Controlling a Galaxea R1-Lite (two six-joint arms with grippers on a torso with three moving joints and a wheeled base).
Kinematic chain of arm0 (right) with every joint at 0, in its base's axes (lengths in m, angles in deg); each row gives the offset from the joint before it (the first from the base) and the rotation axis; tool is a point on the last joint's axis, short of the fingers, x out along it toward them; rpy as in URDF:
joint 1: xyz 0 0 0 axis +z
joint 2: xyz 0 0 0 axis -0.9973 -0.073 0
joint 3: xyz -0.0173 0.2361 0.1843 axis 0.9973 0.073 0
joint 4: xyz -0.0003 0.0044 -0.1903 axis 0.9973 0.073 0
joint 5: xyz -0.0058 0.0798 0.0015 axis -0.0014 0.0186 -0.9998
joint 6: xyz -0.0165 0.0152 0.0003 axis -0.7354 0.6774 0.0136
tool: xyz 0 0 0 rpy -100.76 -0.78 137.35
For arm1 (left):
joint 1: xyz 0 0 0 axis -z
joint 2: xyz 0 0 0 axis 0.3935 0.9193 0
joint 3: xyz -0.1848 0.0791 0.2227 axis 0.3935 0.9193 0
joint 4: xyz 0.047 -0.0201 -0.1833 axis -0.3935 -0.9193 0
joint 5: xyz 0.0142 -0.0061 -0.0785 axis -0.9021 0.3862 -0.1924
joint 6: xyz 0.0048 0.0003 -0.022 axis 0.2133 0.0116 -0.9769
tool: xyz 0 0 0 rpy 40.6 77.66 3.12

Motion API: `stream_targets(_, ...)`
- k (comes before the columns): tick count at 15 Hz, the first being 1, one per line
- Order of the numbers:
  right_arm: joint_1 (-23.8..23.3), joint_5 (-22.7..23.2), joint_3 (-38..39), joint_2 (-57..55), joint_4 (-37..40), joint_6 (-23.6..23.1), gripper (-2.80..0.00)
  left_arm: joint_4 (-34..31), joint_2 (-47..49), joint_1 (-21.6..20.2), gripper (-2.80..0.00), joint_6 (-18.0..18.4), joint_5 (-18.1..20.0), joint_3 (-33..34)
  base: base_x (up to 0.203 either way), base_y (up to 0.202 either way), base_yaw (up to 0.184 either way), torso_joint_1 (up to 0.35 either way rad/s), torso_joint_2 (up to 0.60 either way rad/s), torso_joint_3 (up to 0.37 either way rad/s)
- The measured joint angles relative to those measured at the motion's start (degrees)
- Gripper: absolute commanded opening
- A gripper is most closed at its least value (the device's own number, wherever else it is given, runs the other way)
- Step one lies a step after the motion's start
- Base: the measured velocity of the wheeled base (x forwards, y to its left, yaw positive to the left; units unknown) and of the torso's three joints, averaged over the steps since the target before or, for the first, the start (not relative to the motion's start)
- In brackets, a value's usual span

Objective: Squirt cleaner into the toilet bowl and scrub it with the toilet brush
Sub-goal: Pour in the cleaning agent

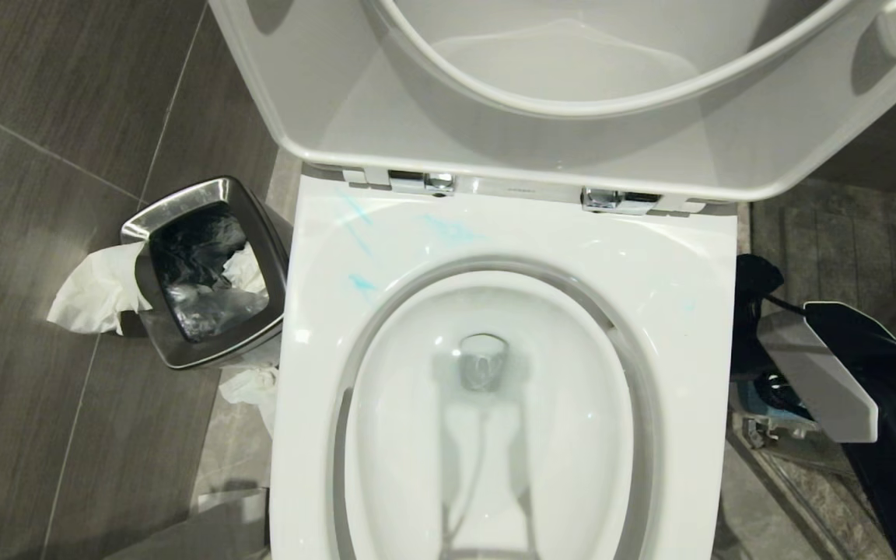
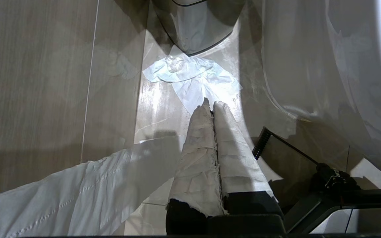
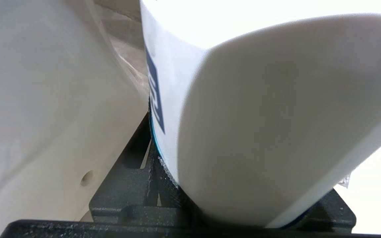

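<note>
Left jaws pressed shut, parked low beside toilet bowl (image 1: 673, 288). Right jaws sat at bowl's 3 o'clock, state could not be told. Cleaner (image 1: 361, 284) lay smeared turquoise on rim at 10 o'clock.

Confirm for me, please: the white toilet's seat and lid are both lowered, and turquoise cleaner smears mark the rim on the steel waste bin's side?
Not quite: the seat and lid are raised, as the head view shows. The turquoise cleaner smears do mark the white ceramic toilet rim on the square steel waste bin side.

Toilet bowl (image 1: 697, 311) front cropped; right pincer (image 1: 813, 373) perhaps mostly hidden.
</note>
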Motion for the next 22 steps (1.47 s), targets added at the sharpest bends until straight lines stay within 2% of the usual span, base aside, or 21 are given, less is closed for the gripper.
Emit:
stream_targets(9, -1.7, -0.1, 10.1, 12.5, -0.5, 2.3, -2.8, 0.0, 0.0, 0.0, -2.8, 0.0, 0.0, 0.0, 0.0, 0.0, 0.0, 0.0, 0.0, 0.0)
stream_targets(17, -3.8, -0.1, 27.9, 29.2, -0.5, 3.2, -2.8, 0.0, 0.0, 0.0, -2.8, 0.0, 0.0, 0.0, 0.0, 0.0, 0.0, 0.0, 0.0, 0.0)
stream_targets(22, -5.0, -0.1, 41.8, 41.7, -0.4, 3.9, -2.8, 0.0, 0.0, 0.0, -2.8, 0.0, 0.0, 0.0, 0.0, 0.0, 0.0, 0.0, 0.0, 0.0)
